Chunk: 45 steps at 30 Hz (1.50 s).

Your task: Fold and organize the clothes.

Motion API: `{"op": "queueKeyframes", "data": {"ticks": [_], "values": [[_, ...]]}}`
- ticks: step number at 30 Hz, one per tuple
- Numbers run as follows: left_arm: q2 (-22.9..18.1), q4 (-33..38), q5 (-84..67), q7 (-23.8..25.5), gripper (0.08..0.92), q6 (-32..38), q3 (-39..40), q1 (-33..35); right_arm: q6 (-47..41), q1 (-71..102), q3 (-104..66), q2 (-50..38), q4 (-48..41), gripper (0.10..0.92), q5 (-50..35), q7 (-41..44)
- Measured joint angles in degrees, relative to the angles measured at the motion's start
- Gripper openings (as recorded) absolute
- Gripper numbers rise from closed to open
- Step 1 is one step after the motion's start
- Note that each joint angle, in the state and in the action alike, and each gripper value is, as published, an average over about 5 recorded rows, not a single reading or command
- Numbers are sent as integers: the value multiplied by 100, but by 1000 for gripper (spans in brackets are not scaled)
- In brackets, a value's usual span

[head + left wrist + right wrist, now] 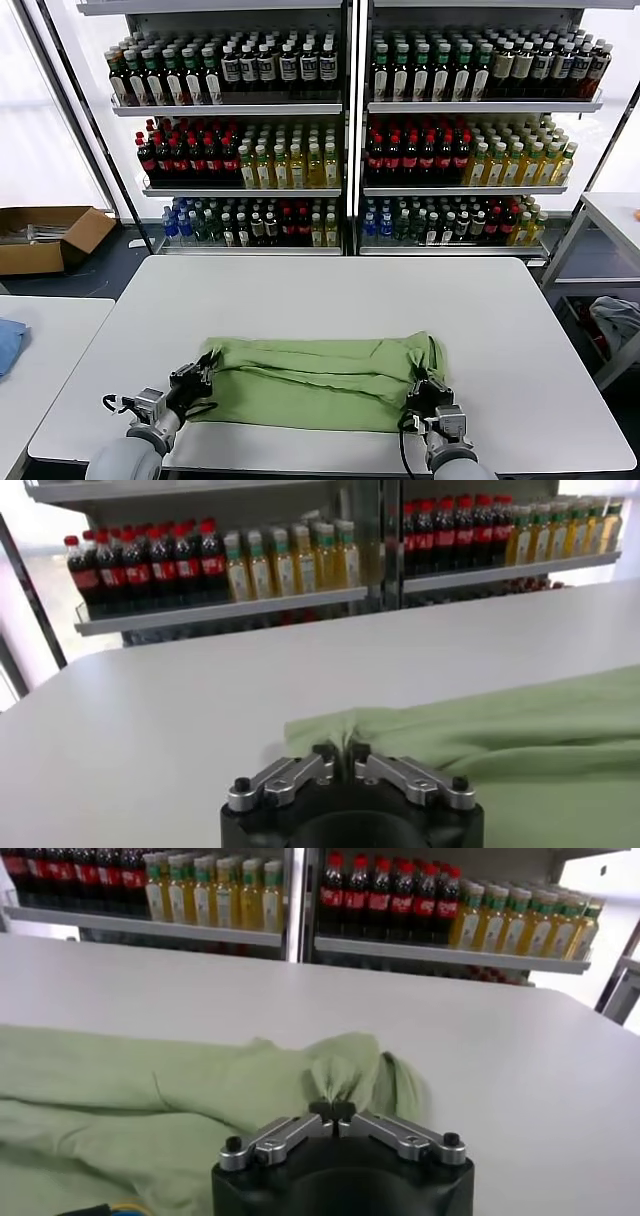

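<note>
From the head camera I see the light green polo shirt lying folded on the near half of the white table, its long axis running left to right. The wrist cameras also show the grips: my left gripper is clenched on the shirt's left end, my right gripper pinches a bunched fold at its right end

Black end effector bodies, silver screw-studded finger links.
</note>
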State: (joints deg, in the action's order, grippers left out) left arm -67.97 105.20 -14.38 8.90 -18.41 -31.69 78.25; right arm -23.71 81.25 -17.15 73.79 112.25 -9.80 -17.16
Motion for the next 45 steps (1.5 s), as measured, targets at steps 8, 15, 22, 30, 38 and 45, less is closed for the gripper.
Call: {"op": "queueKeyframes", "data": {"ticks": [8, 15, 22, 30, 38, 45], "values": [[-84, 175, 72, -62, 453, 3, -40, 48, 69, 147, 13, 49, -65, 376, 171, -120], [-158, 389, 79, -154, 661, -46, -116, 129, 55, 298, -134, 5, 223, 585, 108, -134], [-267, 639, -30, -319, 813, -165, -234, 170, 40, 373, -455, -121, 948, 763, -68, -130], [-468, 573, -294, -498, 823, -293, -321, 131, 90, 409, -561, -231, 1633, 822, -203, -114], [-700, 189, -518, -560, 823, -386, -310, 1, 109, 508, -566, -307, 1996, 823, -228, -102], [-788, -16, -654, -544, 823, -454, -283, -6, 171, 593, -540, -319, 2096, 823, -208, -84]]}}
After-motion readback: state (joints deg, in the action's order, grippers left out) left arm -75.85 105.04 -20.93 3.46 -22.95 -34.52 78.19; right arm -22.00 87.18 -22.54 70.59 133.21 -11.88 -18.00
